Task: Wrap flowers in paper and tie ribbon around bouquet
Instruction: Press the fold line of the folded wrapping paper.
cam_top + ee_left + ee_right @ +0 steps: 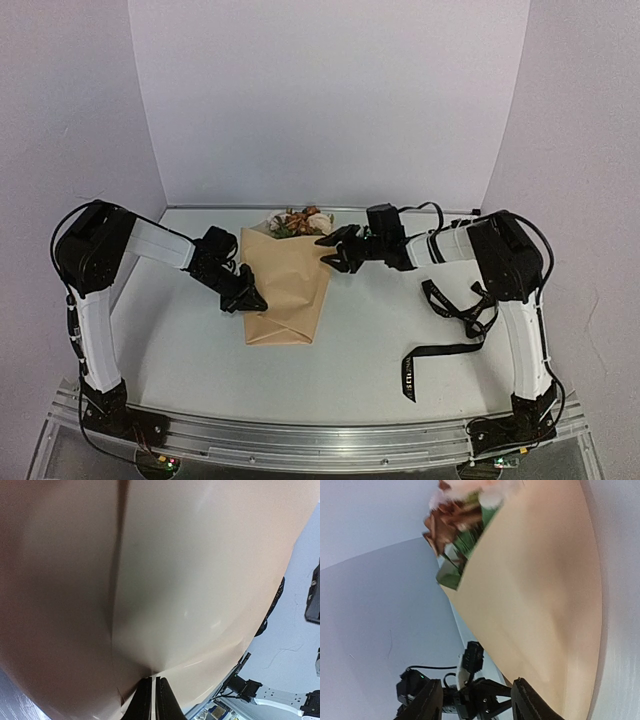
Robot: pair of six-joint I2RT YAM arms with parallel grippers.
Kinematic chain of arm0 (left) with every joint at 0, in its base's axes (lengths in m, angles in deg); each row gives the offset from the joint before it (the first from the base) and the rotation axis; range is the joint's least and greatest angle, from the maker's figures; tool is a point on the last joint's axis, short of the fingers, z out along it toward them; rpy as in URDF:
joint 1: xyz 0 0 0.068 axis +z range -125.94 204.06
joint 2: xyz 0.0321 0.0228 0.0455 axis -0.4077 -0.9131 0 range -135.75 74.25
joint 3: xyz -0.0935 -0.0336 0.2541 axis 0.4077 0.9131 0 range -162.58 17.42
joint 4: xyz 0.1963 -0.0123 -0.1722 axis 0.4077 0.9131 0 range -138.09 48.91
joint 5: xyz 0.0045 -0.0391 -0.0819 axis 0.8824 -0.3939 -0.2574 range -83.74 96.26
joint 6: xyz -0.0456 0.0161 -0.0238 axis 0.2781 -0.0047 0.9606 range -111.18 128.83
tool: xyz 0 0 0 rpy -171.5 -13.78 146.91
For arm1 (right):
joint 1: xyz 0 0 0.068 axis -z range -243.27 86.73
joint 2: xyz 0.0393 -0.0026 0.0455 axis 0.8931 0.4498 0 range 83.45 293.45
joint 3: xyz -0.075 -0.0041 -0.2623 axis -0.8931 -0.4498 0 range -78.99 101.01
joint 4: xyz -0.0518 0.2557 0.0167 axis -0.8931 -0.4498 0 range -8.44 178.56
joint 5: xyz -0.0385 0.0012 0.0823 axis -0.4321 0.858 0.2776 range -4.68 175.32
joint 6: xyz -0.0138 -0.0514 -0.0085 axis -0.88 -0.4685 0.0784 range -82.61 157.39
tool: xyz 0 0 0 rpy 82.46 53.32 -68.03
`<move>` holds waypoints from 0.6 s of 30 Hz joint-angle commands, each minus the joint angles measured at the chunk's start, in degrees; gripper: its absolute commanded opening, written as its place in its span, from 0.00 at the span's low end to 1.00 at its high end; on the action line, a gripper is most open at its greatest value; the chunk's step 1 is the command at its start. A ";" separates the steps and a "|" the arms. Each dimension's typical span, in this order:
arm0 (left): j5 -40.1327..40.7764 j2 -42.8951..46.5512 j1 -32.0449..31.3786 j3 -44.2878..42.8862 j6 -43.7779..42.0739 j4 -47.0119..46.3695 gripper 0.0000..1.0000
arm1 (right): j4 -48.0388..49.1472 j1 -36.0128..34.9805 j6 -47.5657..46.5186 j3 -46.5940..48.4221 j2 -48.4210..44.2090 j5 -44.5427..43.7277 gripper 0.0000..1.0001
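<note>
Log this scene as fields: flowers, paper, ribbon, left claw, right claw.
flowers: showing at the far end of the wrap
paper: tan, folded into a bundle, lying on the table
ribbon: black, loose on the table right of the paper, not tied
left claw: shut on the paper's left edge
right claw: open, beside the paper's right edge

A white table (pixel 380 340) with a smooth matte top fills the middle. A ribbed metal rail (pixel 320 438) runs along its near edge. At the far side a white backdrop (pixel 330 100) stands upright. A pale lilac-grey left wall (pixel 60 100) and a matching right wall (pixel 590 100) flank it. The light is soft and even, leaving only faint shadows on the table.
</note>
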 commanded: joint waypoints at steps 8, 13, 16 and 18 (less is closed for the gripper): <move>3.47 -0.54 0.40 -0.88 0.85 2.45 0.07 | 5.58 -6.65 0.09 -12.87 -4.56 -5.66 0.40; 3.54 -0.26 0.40 -0.39 0.90 2.09 0.08 | 4.26 -9.22 -1.44 -19.17 -6.81 -8.91 0.37; 3.54 -0.28 0.39 -0.19 1.01 1.86 0.08 | 4.06 -10.84 -2.05 -20.98 -7.00 -9.31 0.37; 3.55 -0.27 0.40 -0.08 1.13 1.64 0.08 | 4.00 -11.87 -2.35 -21.42 -6.92 -9.25 0.37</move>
